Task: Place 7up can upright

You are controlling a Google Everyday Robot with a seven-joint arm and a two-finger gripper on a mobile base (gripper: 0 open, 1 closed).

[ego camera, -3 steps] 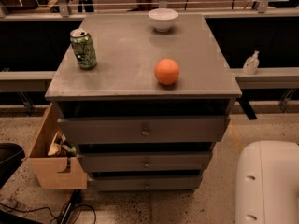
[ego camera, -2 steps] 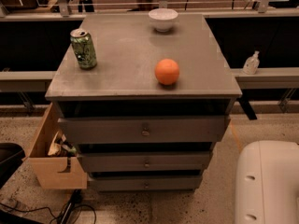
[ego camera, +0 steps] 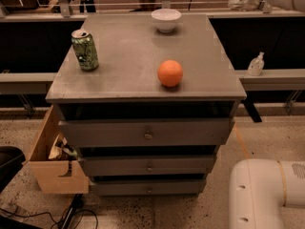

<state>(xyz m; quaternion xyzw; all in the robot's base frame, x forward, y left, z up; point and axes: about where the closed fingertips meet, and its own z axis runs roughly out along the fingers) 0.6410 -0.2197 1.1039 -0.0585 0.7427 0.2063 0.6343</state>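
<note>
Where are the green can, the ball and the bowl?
green can (ego camera: 85, 51): camera view, middle of its side.
ball (ego camera: 170, 73): camera view, its middle.
bowl (ego camera: 166, 24): camera view, outer wall.
gripper: not in view.

7up can nowhere in view, end effector also outside the camera's view

Grey three-drawer cabinet (ego camera: 190, 132) on speckled floor (ego camera: 190, 213), open wooden box (ego camera: 57, 178) beside it, dim warm light.
</note>
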